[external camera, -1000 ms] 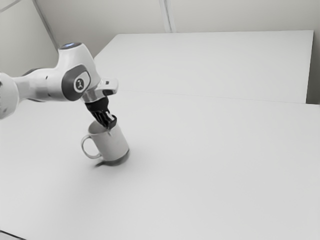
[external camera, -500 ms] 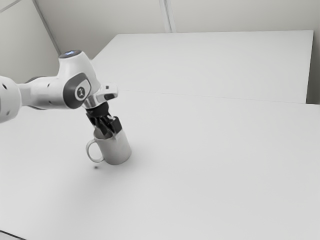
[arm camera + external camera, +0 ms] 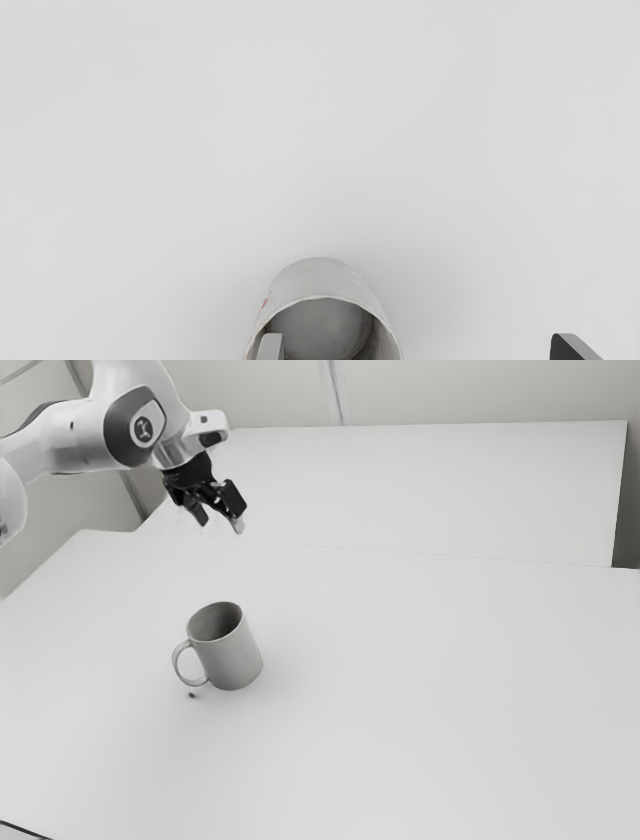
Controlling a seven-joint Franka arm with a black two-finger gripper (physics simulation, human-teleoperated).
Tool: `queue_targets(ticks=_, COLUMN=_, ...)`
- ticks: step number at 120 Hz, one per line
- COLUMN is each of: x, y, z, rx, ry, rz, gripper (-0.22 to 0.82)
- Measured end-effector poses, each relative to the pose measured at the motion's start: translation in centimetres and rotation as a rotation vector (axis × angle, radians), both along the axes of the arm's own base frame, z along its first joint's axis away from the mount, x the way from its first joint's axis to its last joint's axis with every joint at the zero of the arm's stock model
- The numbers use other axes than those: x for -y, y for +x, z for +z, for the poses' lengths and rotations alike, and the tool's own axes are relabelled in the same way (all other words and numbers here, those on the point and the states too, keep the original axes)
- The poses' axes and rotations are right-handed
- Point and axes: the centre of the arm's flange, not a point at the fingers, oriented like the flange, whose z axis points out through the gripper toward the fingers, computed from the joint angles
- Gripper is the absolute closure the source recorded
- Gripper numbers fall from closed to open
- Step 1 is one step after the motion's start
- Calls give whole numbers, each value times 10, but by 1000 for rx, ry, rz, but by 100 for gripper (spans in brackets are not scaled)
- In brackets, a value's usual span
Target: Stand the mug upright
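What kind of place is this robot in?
Probably a robot lab or practice room: there's a robot arm reaching over a big white table, a mug standing on it, and plain pale walls behind.

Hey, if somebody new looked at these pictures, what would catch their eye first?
Probably the gray mug, standing upright on the white table, its handle toward the exterior view's left. Next, the black end effector, open and hovering above the mug. A small dark speck lies near the mug's base.
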Motion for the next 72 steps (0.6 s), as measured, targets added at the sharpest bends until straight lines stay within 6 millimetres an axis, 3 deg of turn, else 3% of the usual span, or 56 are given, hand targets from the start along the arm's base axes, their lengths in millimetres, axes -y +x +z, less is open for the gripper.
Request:
queue_targets(ticks=18, x=-23, y=20, z=25, rx=-33, ry=-8, rz=37, gripper=1)
queue_targets(ticks=72, x=-29, y=8, z=25, rx=-138, ry=-12, rz=61, gripper=0)
